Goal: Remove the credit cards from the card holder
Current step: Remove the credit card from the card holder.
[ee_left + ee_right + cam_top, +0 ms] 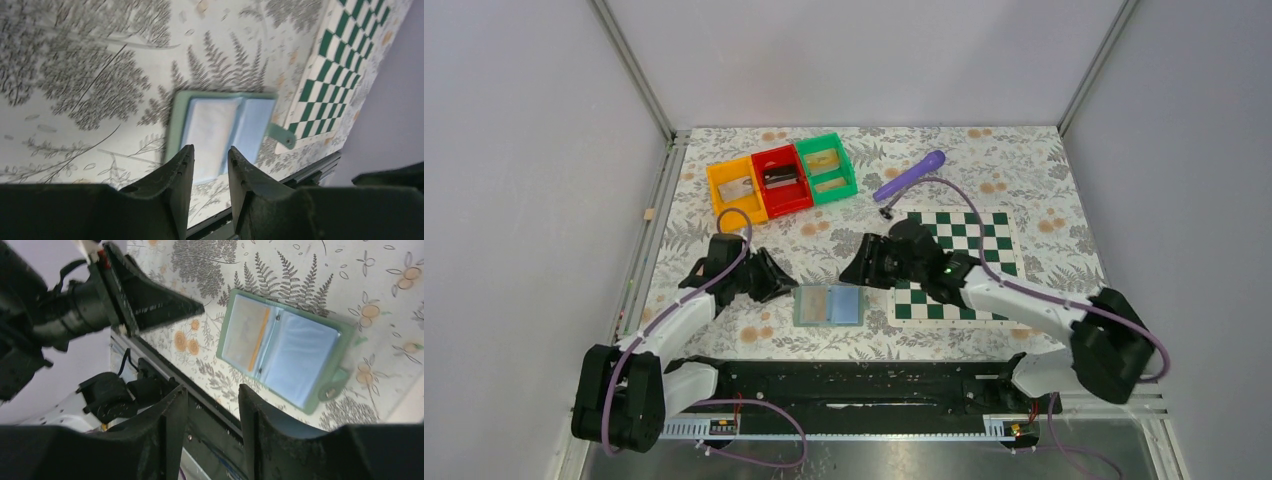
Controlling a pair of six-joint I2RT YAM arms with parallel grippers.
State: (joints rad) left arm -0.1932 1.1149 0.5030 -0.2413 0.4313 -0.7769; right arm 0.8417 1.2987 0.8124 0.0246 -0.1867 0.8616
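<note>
- Nearest, both arms reached out from their bases at the table's (724, 345) front edge, over the flower-patterned cloth.
- Just past them, the card holder (828, 305) lay spread open and flat on the cloth, its two light-blue panels facing up, between the two grippers.
- On its left, the left gripper (776, 284) pointed at it from close by without touching it. In the left wrist view its fingers (181, 165) stood a little apart, with nothing between them.
- On its right, the right gripper (856, 272) hung near the far right corner, its jaws likewise parted and empty.
- Of the credit cards (260, 337), only a tan one showed, tucked in one panel's pocket.
- Beyond, the green-and-white chessboard (984, 232) lay under the right arm.
- Farthest back sat orange (736, 188), red (781, 180) and green (826, 168) bins in a row, and a purple rod-like thing (909, 175).
</note>
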